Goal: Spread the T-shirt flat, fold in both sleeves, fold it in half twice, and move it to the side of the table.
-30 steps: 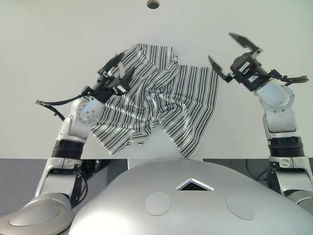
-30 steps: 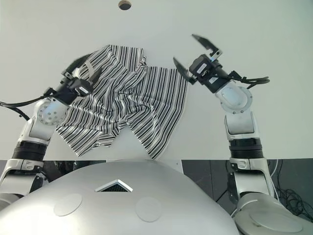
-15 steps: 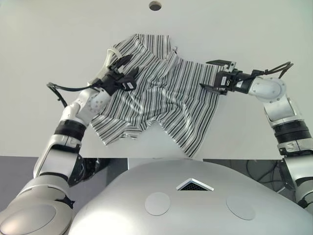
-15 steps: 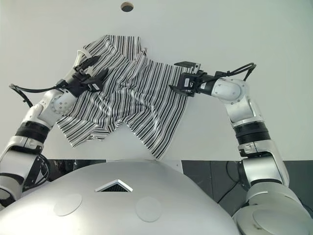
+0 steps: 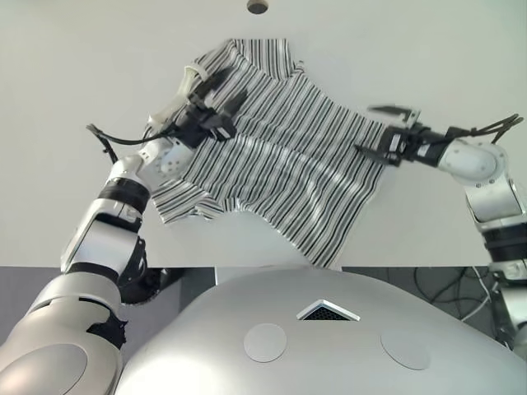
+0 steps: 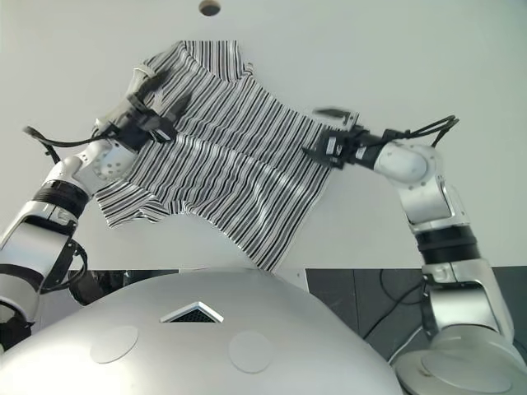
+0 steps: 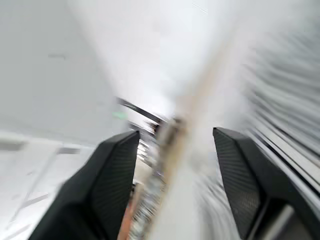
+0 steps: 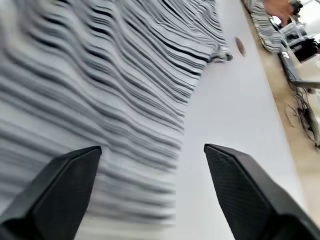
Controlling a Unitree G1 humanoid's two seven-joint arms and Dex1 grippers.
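A pale surface (image 5: 82, 66) carries the striped T-shirt (image 5: 280, 164), which lies rumpled between the two grippers, its collar by the left one and its hem by the right one. The left gripper (image 5: 226, 86) rests over the shirt's shoulder with its fingers spread apart, gripping nothing. The right gripper (image 5: 365, 129) sits at the shirt's hem, its fingers likewise parted, with the cloth just beneath them. A small dark hole (image 5: 257, 6) lies beyond the left gripper, past the far sleeve.

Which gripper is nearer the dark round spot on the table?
Left. The left gripper is at the T-shirt's far left part, short of the dark spot; the right gripper is at its right edge.
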